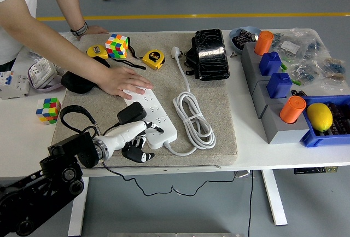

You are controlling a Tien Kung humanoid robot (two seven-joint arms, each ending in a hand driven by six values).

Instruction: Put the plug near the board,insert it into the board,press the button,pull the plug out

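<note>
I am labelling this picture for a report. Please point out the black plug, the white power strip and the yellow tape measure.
black plug [130, 112], head view, on the top of its body.
white power strip [155, 109], head view, on its socket face.
yellow tape measure [153, 58], head view, on the middle of its case.

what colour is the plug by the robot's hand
Black: the plug sits on the white power strip, seen in the head view.

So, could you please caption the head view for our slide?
Left hand at the white power strip beside the black plug; a person's hand steadies the strip.
</note>
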